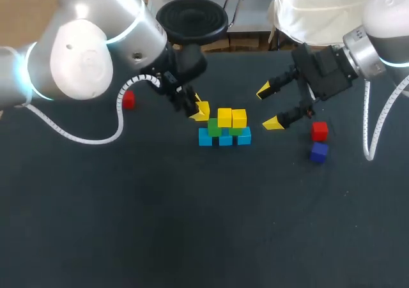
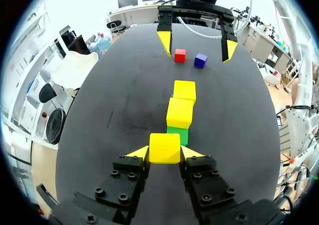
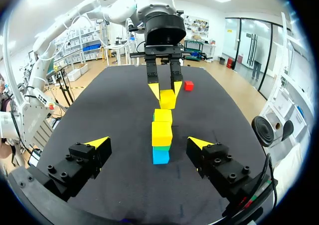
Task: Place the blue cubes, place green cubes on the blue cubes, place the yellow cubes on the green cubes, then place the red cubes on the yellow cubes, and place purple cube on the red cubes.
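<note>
Cube stack mid-bench [image 1: 192,224]; my left fingers [image 2: 138,152] are clamped on a yellow cube [image 2: 164,147] at the stack's left end.
Counted: three blue cubes [image 1: 225,139] in a row on the bench, two green cubes [image 1: 214,127] showing on them, two yellow cubes [image 1: 224,117] on the greens, plus the third in my grip. Two red cubes [image 1: 319,131] lie loose, one far left, one right, near the single purple cube [image 1: 318,152]. My right fingers [image 1: 273,123] hang spread wide, right of the stack.
</note>
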